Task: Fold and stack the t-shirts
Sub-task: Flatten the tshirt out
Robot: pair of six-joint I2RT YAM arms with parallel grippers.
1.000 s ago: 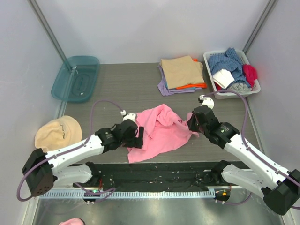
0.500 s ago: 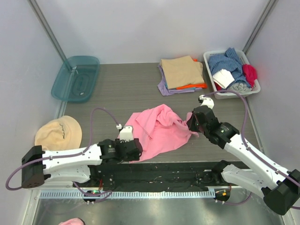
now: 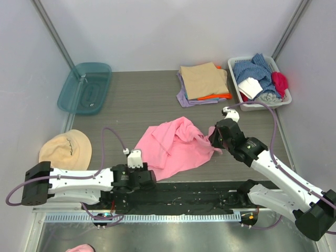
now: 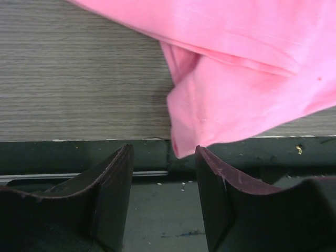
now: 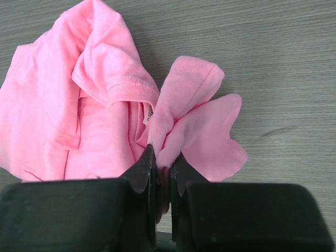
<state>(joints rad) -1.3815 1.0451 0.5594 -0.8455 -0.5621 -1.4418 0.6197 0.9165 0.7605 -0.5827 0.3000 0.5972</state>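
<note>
The bright pink t-shirt [image 3: 173,147] lies crumpled and unfolded at the middle of the table. My right gripper [image 3: 214,137] is shut on a bunched fold at its right side, which shows in the right wrist view [image 5: 164,165] with the shirt [image 5: 105,105] spread beyond. My left gripper [image 3: 152,178] is open and empty over the table's near edge. In the left wrist view [image 4: 164,157] a corner of the pink shirt [image 4: 236,79] hangs just ahead of the fingertips. A stack of folded shirts [image 3: 203,81], tan over orange and lilac, lies at the back.
A white basket [image 3: 285,100] with blue, white and red cloth stands at the back right. A teal tray [image 3: 85,86] sits at the back left. A round tan cap [image 3: 65,148] lies at the left edge. A black rail [image 3: 189,194] runs along the near edge.
My left gripper has drawn back from the shirt's left part to the table's near edge and hangs open. The shirt's left side lies more spread out. The right gripper has stayed put.
</note>
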